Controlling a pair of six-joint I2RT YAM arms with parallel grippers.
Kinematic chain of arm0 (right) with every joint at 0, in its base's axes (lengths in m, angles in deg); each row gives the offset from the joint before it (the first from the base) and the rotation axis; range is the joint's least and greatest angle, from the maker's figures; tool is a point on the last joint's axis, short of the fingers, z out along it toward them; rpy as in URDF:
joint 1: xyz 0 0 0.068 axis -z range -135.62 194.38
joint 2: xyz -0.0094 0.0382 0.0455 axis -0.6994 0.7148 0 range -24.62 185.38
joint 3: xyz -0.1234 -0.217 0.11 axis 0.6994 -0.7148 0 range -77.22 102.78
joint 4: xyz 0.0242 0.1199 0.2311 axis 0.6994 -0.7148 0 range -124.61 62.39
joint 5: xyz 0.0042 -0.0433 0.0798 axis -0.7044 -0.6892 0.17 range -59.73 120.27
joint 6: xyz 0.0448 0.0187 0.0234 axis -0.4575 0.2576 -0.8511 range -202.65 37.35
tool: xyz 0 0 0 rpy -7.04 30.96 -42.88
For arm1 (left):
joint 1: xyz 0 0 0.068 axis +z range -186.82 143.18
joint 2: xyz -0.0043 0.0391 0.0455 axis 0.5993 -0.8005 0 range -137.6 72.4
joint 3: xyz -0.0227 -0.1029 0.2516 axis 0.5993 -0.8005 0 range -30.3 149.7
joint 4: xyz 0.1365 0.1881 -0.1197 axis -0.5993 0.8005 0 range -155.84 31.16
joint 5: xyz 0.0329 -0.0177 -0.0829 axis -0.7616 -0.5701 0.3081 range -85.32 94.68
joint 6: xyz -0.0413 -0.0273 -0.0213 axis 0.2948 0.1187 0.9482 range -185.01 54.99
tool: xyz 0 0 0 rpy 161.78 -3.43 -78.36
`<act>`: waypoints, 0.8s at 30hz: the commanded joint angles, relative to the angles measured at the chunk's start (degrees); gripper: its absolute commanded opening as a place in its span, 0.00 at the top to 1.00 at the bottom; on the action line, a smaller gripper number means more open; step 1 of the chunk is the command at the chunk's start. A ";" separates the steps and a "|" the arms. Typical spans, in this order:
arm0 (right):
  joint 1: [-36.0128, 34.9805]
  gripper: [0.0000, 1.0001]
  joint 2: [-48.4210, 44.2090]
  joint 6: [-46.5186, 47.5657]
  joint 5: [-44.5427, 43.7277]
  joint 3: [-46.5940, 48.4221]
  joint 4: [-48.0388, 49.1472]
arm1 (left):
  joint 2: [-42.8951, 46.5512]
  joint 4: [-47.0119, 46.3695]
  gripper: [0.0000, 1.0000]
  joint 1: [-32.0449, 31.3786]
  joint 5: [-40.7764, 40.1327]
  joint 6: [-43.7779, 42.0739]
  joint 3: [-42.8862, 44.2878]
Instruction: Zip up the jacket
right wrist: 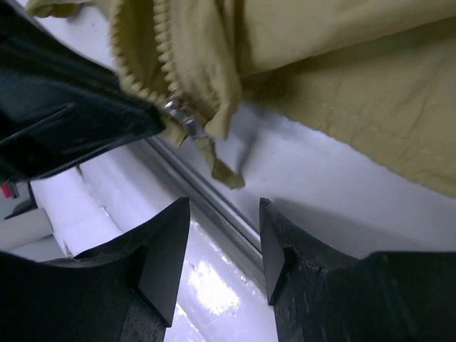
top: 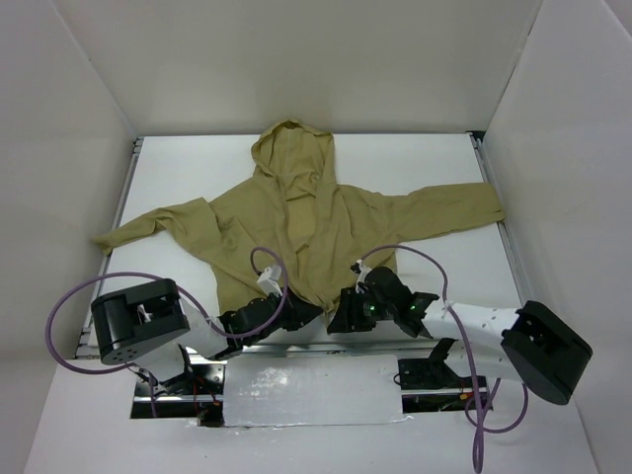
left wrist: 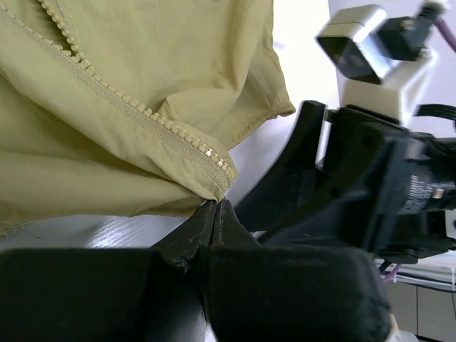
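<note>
The khaki hooded jacket [top: 316, 212] lies flat on the white table, hood at the far side, sleeves spread to both sides. Its zipper [left wrist: 135, 107] is open, with the teeth running down to the bottom hem. My left gripper [left wrist: 216, 204] is shut on the bottom corner of the hem at the zipper's end; it also shows in the top view [top: 296, 311]. My right gripper [right wrist: 223, 214] is open and empty just below the metal slider [right wrist: 178, 111] and its cloth pull tab [right wrist: 225, 171], touching neither. In the top view my right gripper [top: 343, 314] sits close beside the left one.
A metal rail [right wrist: 214, 203] runs along the table's near edge under my right fingers. A silver plate [top: 311, 390] lies between the arm bases. Purple cables [top: 425, 259] loop over both arms. White walls close in the table.
</note>
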 commanded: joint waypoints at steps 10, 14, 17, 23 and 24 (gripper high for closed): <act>-1.88 0.51 7.28 -1.30 -2.38 0.66 16.19 | -0.78 -6.47 1.00 0.56 1.07 -0.56 -0.72; -2.49 0.55 9.75 -1.04 -4.13 2.42 15.58 | -0.70 -6.39 1.00 0.56 1.16 -0.47 -0.98; -2.50 0.67 10.98 -1.12 -5.28 2.51 15.49 | -0.87 -7.00 1.00 0.64 1.33 -0.39 -1.16; -2.67 0.84 10.46 -1.39 -4.67 1.37 17.94 | -1.57 -7.62 1.00 0.91 2.03 -0.47 -1.07; -2.50 0.88 10.02 -1.30 -4.23 1.46 18.03 | -1.66 -7.88 1.00 0.99 2.12 -0.56 -1.07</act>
